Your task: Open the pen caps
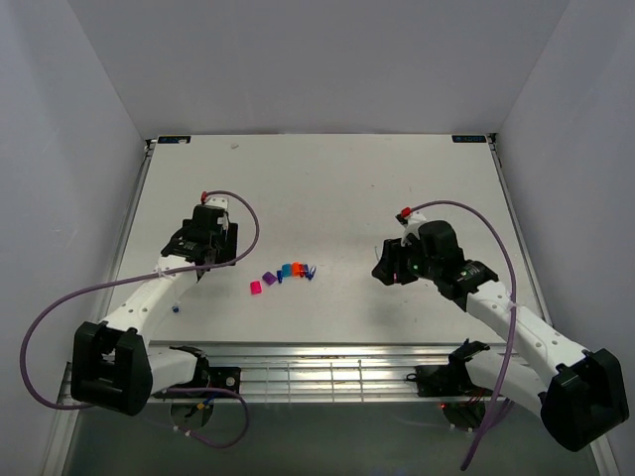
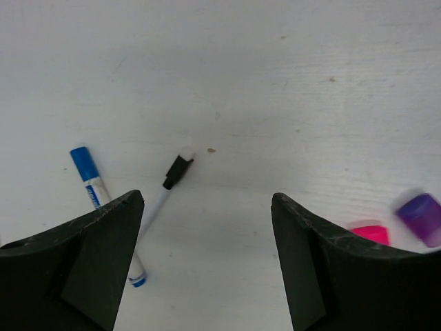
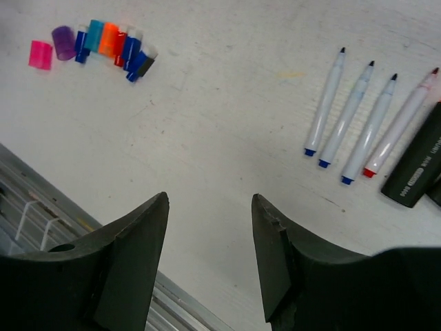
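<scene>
Pen caps (image 3: 109,39): we see them loose in a tight row on the table (image 1: 347,178), between the two arms and near its front edge.
Row ends: the magenta cap (image 2: 368,233) sits at one end with the purple cap (image 2: 420,217) just beside it.
Blue cap (image 2: 83,163): we find this one on a white barrel, lying by the left fingers.
Left gripper (image 2: 207,265): released, jaws wide apart, nothing between them.
Right gripper (image 3: 210,255): likewise spread and holding nothing.
Uncapped pens (image 3: 346,114): we count four side by side, tips bare, well apart from the caps.
Black highlighter body (image 3: 417,158): it lies just beside those pens.
</scene>
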Controlling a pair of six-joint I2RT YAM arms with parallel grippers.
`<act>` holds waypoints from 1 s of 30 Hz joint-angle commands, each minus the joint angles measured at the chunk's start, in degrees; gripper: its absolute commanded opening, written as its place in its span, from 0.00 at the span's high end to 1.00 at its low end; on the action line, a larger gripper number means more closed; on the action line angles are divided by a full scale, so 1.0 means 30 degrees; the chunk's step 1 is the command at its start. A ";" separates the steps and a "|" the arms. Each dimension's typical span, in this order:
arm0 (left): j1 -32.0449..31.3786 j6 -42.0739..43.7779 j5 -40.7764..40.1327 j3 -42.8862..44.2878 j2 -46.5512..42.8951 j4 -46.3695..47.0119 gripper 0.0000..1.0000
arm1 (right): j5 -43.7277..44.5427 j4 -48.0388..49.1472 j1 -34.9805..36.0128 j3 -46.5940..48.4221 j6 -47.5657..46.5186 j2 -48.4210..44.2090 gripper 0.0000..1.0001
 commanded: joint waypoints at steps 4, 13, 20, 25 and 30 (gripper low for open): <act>0.2668 0.7532 0.0723 -0.1000 -0.0553 0.2291 0.15 | -0.1695 0.1099 0.2225 -0.0285 -0.0598 -0.0470 0.42; 0.5954 1.0583 0.7459 -0.1413 -0.0325 0.3089 0.18 | -0.0578 0.1155 0.4901 -0.0401 -0.0716 -0.0028 0.42; 0.6013 1.1491 0.8957 -0.2463 -0.0351 0.2881 0.17 | -0.0256 0.1127 0.5107 -0.0489 -0.0745 -0.0262 0.42; 0.6042 1.2106 0.8575 -0.3929 -0.0966 0.3467 0.16 | -0.0314 0.1156 0.5195 -0.0460 -0.0745 -0.0321 0.42; 0.6188 1.2137 0.8838 -0.4282 -0.0849 0.3642 0.17 | -0.0285 0.1156 0.5225 -0.0694 -0.0716 -0.0584 0.42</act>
